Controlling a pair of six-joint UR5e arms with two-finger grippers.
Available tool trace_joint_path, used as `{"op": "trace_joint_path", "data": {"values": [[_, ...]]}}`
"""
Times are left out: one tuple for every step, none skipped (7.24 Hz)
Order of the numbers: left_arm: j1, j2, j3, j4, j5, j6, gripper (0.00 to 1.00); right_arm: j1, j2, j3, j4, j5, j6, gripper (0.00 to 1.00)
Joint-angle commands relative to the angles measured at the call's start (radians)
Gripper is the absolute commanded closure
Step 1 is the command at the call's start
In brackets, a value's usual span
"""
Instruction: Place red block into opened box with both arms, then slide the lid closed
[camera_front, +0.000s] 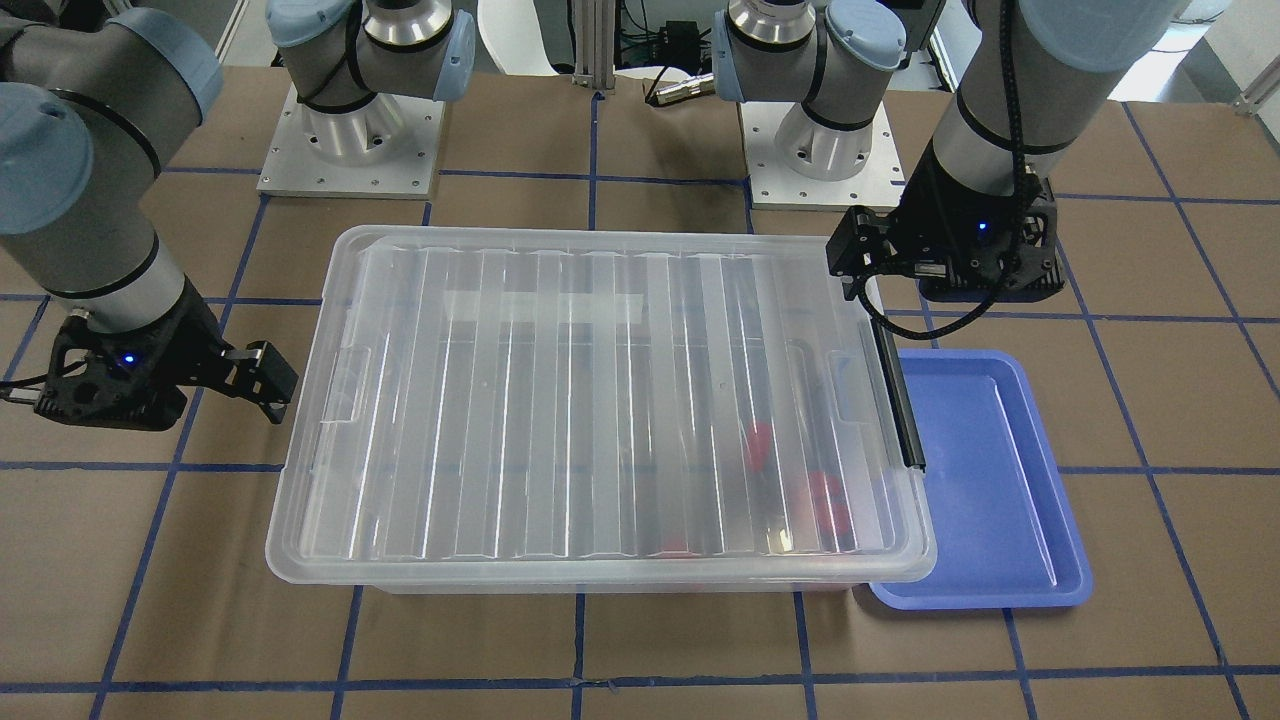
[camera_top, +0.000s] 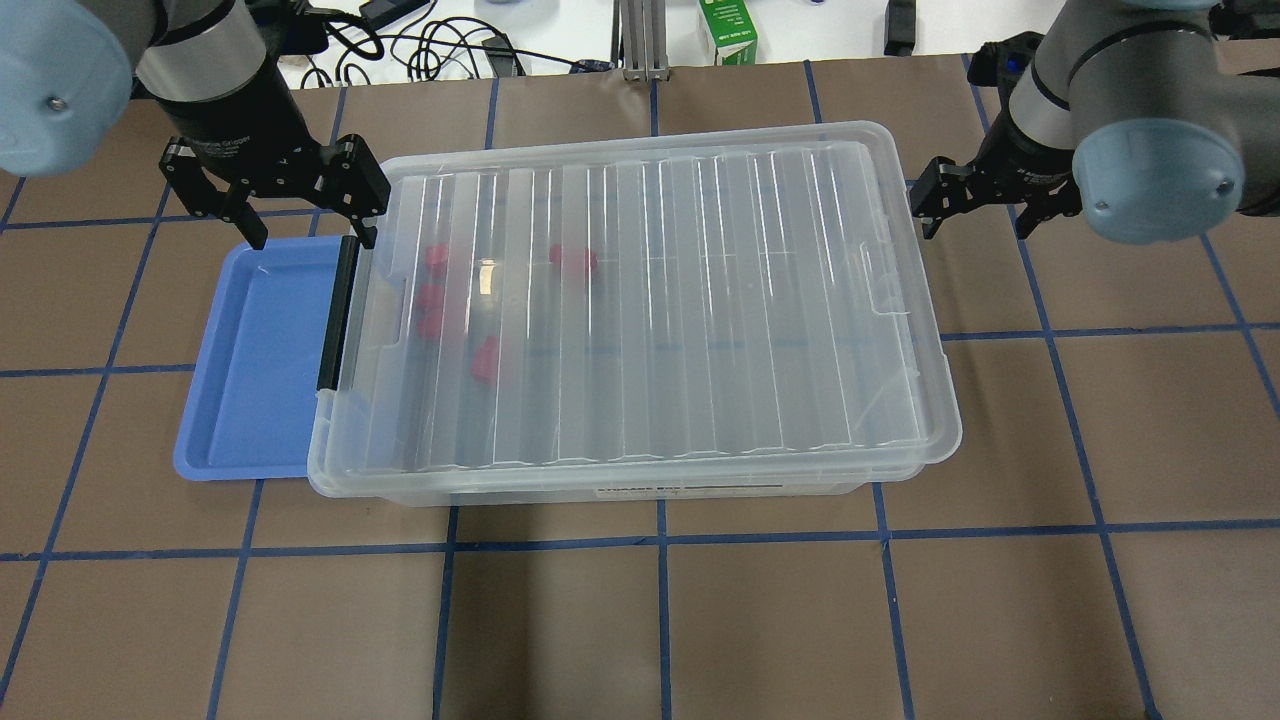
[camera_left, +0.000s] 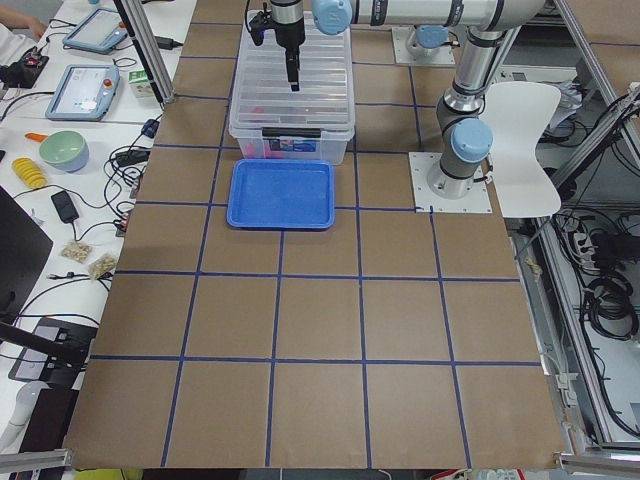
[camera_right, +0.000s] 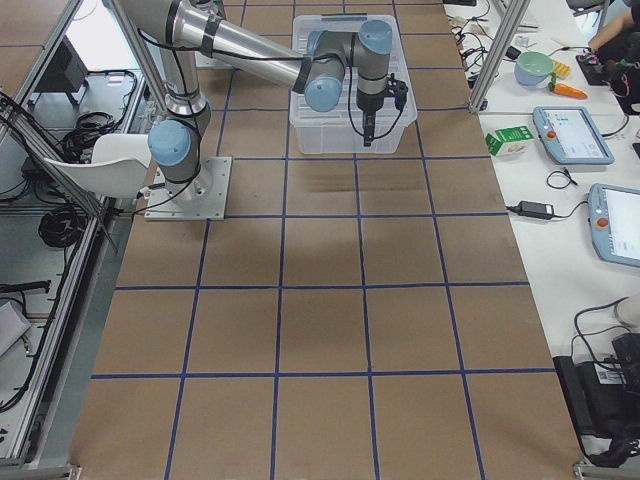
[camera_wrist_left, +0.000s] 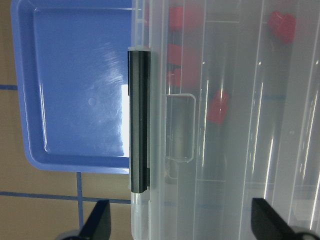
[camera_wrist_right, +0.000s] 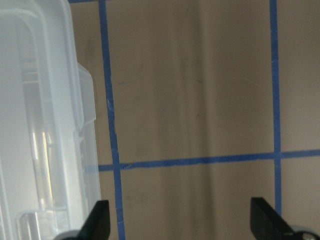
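Clear plastic covers nearly everything that matters: the lid (camera_top: 640, 300) lies flat across the box (camera_top: 700, 472), its ridged sheet reaching almost from one short end to the other inside the wide rim. Through it I can make out several red blocks (camera_top: 573, 258) resting on the floor of the box, gathered towards the end on the robot's left. That end carries the black latch (camera_top: 335, 310), which lies along the rim just outside the lid's small notch, not folded over it. The blue tray (camera_top: 250, 380) sits on the table (camera_top: 700, 620) against that same end and holds nothing I can see.

The left gripper (camera_top: 313, 238) hangs at the far corner of the latch end with its fingers spread wide and nothing between them. The right gripper (camera_top: 980, 225) hovers over bare table just beyond the far corner of the opposite end, also spread apart and holding nothing, close to the rim but apart from it.

To my eye the job is all but done: red is inside and the lid looks slid home. Whether it sits fully square in the rim I cannot tell; at most a small nudge remains, then both arms can back off.
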Motion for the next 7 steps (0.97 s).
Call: {"op": "trace_joint_path", "data": {"values": [[0.007, 0.017, -0.038, 0.017, -0.002, 0.020, 0.00, -0.002, -0.039, -0.135, 0.169, -0.007, 0.001, 0.00], [0.005, 0.015, -0.042, 0.040, -0.003, 0.022, 0.00, 0.001, -0.068, -0.206, 0.284, -0.002, 0.007, 0.00], [0.005, 0.017, -0.042, 0.040, -0.008, 0.020, 0.00, 0.006, -0.097, -0.261, 0.382, 0.001, 0.010, 0.00], [0.004, 0.012, -0.042, 0.040, -0.008, 0.017, 0.00, 0.030, -0.105, -0.277, 0.424, -0.003, 0.030, 0.00], [0.004, 0.012, -0.042, 0.040, -0.009, 0.012, 0.00, 0.094, -0.099, -0.280, 0.411, 0.003, 0.155, 0.00], [0.002, 0.012, -0.040, 0.040, -0.014, 0.009, 0.00, 0.151, -0.083, -0.282, 0.405, 0.003, 0.224, 0.00], [0.002, 0.014, -0.042, 0.042, -0.025, 0.008, 0.00, 0.195, -0.080, -0.282, 0.400, -0.006, 0.242, 0.00]]}}
